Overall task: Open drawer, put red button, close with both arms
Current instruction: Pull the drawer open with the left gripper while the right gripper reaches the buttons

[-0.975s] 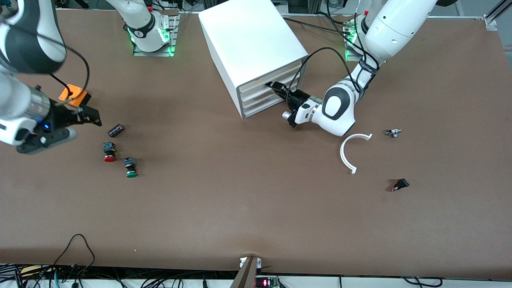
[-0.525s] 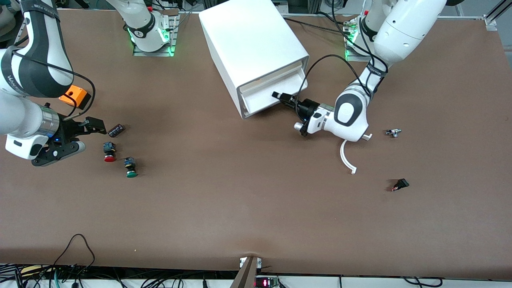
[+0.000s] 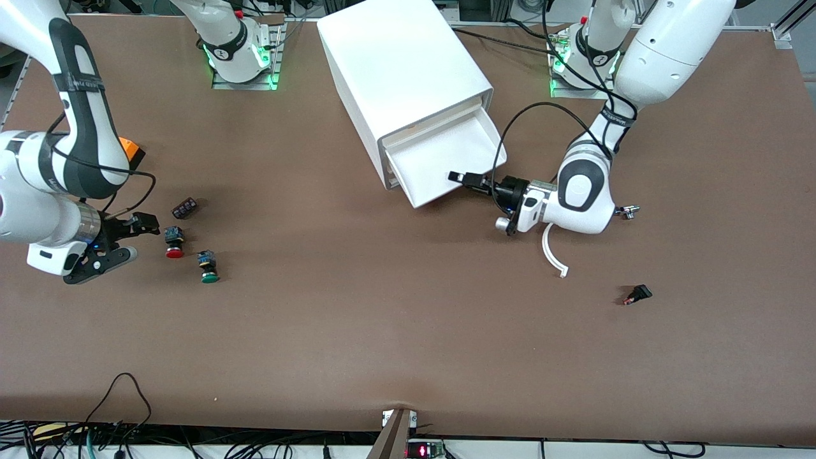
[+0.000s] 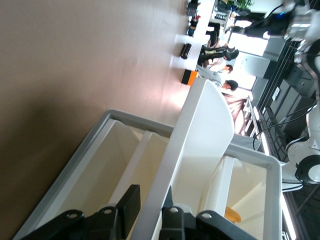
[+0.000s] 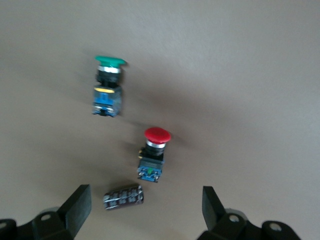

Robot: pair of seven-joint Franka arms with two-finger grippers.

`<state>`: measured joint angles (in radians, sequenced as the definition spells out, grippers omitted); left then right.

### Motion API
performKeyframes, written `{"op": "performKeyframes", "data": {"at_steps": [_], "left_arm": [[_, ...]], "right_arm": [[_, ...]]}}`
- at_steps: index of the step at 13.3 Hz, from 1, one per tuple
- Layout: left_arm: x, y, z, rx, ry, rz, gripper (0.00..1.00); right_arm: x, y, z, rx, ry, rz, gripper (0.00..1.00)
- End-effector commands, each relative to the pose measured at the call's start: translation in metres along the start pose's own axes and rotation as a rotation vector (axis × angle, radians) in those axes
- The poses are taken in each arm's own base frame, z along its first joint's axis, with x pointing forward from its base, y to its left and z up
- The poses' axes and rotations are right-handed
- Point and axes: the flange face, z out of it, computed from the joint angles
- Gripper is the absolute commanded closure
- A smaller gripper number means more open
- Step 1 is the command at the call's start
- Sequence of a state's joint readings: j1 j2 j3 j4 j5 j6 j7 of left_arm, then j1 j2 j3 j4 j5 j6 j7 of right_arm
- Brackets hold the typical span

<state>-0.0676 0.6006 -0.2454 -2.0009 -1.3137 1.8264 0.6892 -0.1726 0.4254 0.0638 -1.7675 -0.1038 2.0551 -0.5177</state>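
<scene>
Drawer (image 3: 449,162) is being held out of the cabinet (image 3: 395,70).
Its front is being gripped by the clenched left claw (image 3: 460,178); right claw (image 3: 141,224) is being held wide apart over the red button (image 3: 174,242).

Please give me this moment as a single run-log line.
drawer: pulled out | left gripper: shut on drawer front | right gripper: open, beside red button | red button: on table, not yet picked
</scene>
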Motion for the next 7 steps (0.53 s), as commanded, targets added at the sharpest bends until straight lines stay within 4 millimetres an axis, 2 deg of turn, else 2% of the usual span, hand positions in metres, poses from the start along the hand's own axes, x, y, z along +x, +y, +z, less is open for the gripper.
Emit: {"op": "performKeyframes", "data": {"at_steps": [1,2,4,5,7], "left_arm": [[0.006,0.002,-0.022,-0.003,0.059,-0.026,0.55],[0.004,0.001,-0.028,-0.003,0.062,-0.052,0.01],[-0.003,0.007,-0.034,-0.023,0.024,-0.126,0.00],[-0.005,0.009,-0.045,0.002,-0.012,-0.160,0.00],[-0.008,0.026,-0.082,0.079,-0.003,-0.203,0.00]], "right_arm": [[-0.024,-0.012,0.043,0.001,0.020,-0.010,0.01],[-0.029,-0.014,0.057,0.005,0.031,-0.003,0.01],[-0.030,-0.019,0.078,-0.006,0.059,-0.007,0.01],[-0.029,-0.018,0.089,-0.007,0.066,-0.007,0.01],[-0.026,-0.016,0.106,-0.009,0.080,-0.007,0.02]]}}
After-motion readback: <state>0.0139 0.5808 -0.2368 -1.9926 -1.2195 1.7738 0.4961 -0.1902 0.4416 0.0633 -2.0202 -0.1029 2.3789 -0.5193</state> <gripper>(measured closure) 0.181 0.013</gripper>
